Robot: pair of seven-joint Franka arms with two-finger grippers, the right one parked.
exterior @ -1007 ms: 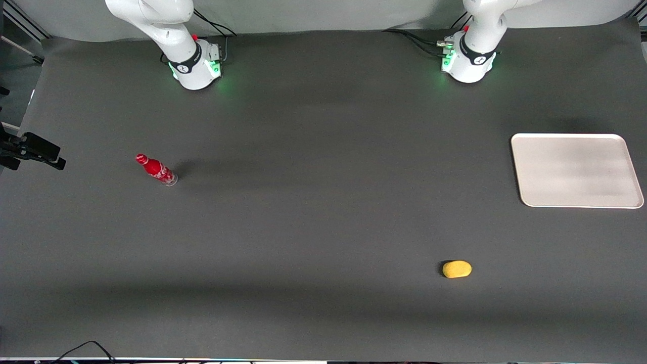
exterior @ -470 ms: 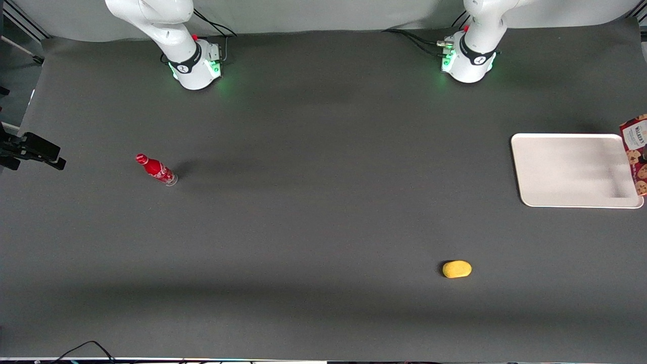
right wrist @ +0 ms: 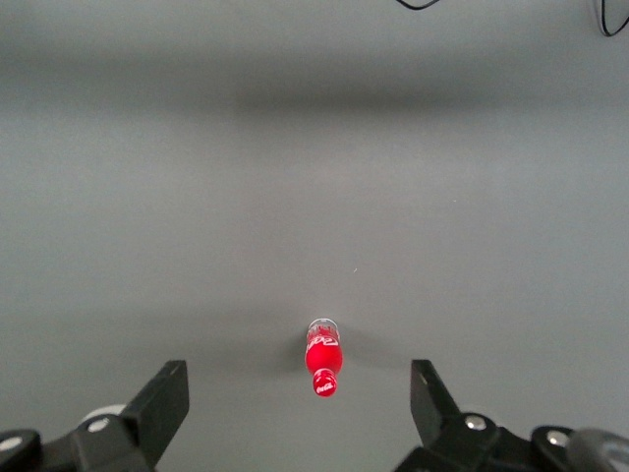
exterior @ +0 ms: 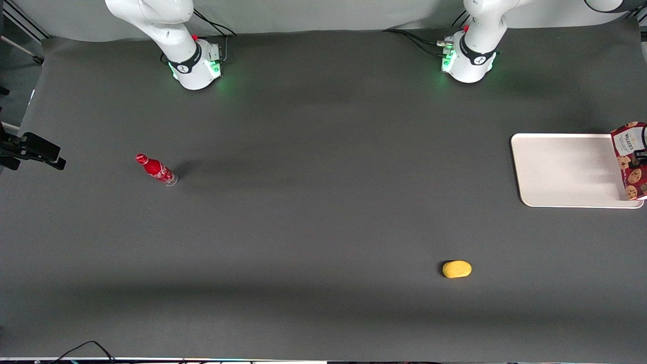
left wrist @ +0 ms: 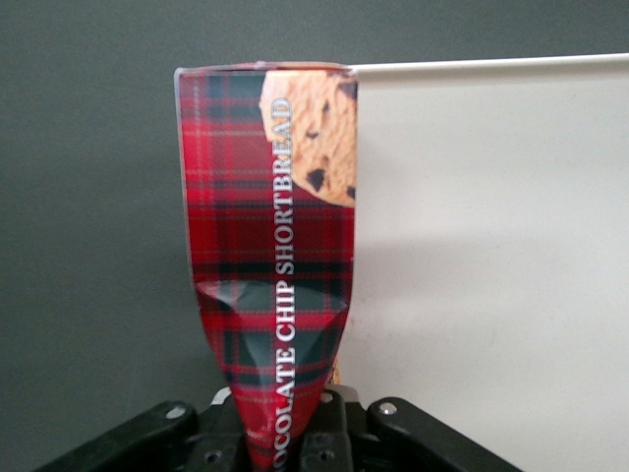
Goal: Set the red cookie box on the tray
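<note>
Holding: gripper clamps the red cookie box around the middle of its length, fingers pinched tight into the carton (the tartan wall is dented where they bite).
Gripper place: at the tray's end toward the working arm's end of the table, above the tray's rim; in the front view only a sliver of it shows at the frame edge, against the box.
Cookie box place: in the front view the red cookie box overlaps the tray's short edge, white label end farther from the front camera, cookie-printed end nearer.
Cookie box pose: long axis runs along that short edge of the tray; whether it touches the tray surface or hangs above it, cannot tell.
Wrist view: box runs straight out from the gripper, side panel reads "CHOCOLATE CHIP SHORTBREAD"; one long side lies over the tray, the other over dark table.
Tray: cream-white tray, flat on the table, bare apart from the box at its edge.
Yellow object: small rounded yellow lump, nearer the front camera than the tray, well apart from it.
Red bottle: small red bottle (upright), well apart from the tray, toward the parked arm's end of the table.
</note>
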